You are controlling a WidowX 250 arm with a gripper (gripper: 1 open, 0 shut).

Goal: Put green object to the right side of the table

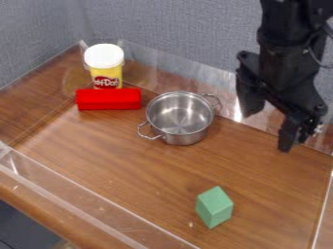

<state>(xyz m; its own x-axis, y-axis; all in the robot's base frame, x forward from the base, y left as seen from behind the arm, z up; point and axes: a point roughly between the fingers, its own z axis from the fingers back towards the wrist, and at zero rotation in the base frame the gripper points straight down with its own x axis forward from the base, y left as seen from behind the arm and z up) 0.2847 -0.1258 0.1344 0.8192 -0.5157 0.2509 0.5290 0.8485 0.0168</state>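
Resting on the table (92, 175), near-right: one green cube (215, 207), small, matte. Judged light, rigid, not fragile; flat opposite faces suited a pinch. Gripper (267, 122) hung far right above it, jaws spread, empty. Pot (180, 117) stood well apart.

A grey wall (169, 24) with a fine, fabric-like texture stands behind the work area and fills the far side of the view. Its surface is plain and evenly lit, with no strong shadows. At the near left corner, below the work surface, a dark area (16, 233) is visible; its detail cannot be made out.
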